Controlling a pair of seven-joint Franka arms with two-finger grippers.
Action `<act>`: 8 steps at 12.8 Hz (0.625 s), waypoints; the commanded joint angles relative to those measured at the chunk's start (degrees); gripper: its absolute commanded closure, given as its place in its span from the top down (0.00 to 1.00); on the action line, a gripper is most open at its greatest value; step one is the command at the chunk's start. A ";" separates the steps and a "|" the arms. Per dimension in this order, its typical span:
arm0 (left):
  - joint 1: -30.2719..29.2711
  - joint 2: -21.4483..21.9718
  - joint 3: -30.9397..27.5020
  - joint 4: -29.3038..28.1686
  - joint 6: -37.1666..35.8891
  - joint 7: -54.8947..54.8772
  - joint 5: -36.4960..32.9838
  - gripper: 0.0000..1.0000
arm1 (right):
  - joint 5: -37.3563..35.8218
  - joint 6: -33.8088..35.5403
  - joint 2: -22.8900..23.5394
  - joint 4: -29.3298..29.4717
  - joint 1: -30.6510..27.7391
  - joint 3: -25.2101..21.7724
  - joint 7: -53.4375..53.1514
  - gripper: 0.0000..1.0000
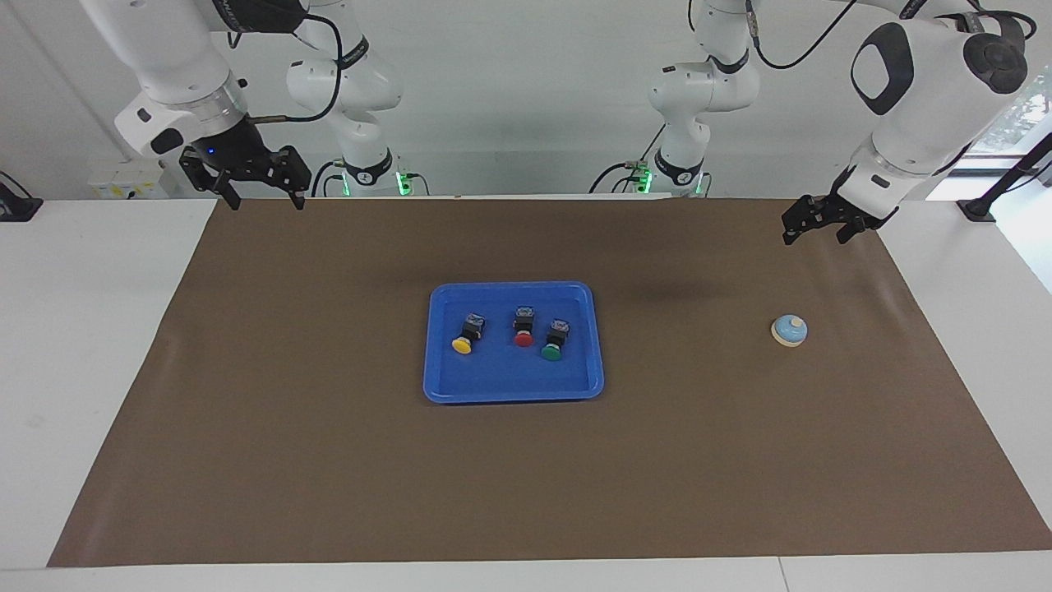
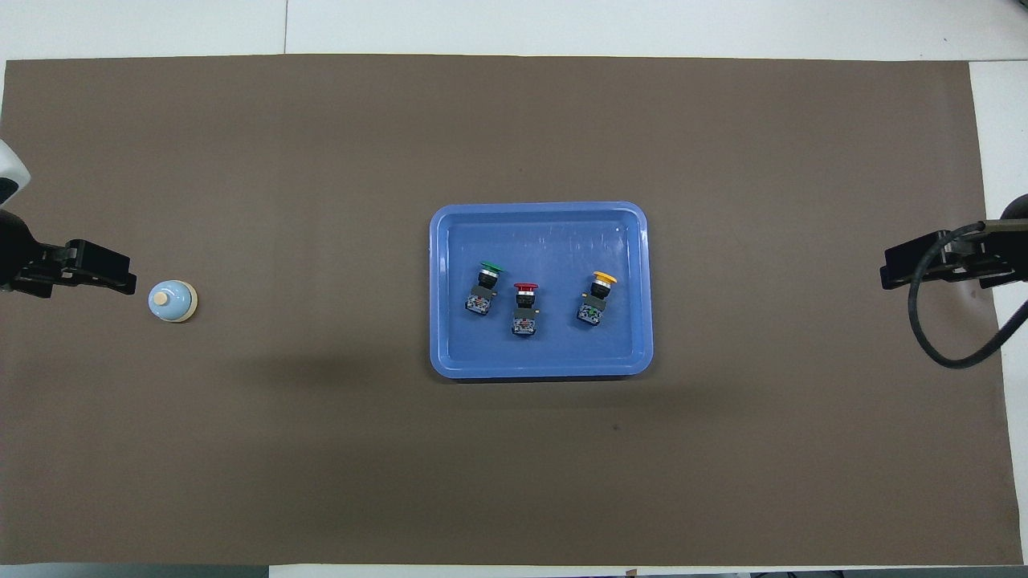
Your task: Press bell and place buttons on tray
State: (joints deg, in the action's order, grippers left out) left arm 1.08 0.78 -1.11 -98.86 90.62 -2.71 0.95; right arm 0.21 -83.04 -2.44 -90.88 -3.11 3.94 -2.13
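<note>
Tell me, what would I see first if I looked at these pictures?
The bright blue tray in the middle of the brown mat, with three buttons lying on it in a row: yellow, red and green. Next, the little blue bell alone on the mat toward the left arm's end. The left pincer hangs open over the mat near the bell, not touching it; the right pincer waits open over the other end.
</note>
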 commanded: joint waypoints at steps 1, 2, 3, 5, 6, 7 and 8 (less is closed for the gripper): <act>0.15 -0.69 -0.21 1.13 2.27 0.16 -0.69 1.00 | 0.84 0.25 -1.08 -1.05 -0.67 0.10 1.43 1.00; 0.15 -0.70 -0.21 1.04 3.07 0.16 -0.69 1.00 | 0.84 0.25 -1.08 -1.05 -0.67 0.19 1.34 1.00; 0.15 -0.70 -0.21 1.12 3.86 0.07 -0.69 1.00 | 0.84 0.25 -1.08 -1.05 -0.67 0.10 1.43 1.00; 0.33 -0.70 -0.21 2.43 1.94 0.07 -0.78 1.00 | 0.84 0.24 -1.08 -1.05 -0.67 0.10 1.34 1.00; 0.59 -0.78 -0.21 3.23 0.72 0.07 -0.78 1.00 | 0.84 0.16 -1.08 -1.05 -0.67 0.10 1.43 1.00; 0.59 -0.70 -0.21 3.32 0.53 0.07 -0.78 1.00 | 0.84 0.24 -1.08 -1.05 -0.67 0.10 1.43 1.00; 0.59 -0.70 -0.12 3.32 0.35 0.07 -0.69 1.00 | 0.84 0.16 -1.08 -1.05 -0.67 0.19 1.43 1.00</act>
State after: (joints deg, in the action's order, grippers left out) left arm 1.15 0.74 -1.00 -97.25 92.76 -2.71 0.95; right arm 0.21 -83.04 -2.44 -90.88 -3.11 3.94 -2.13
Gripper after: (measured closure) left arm 0.000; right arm 0.000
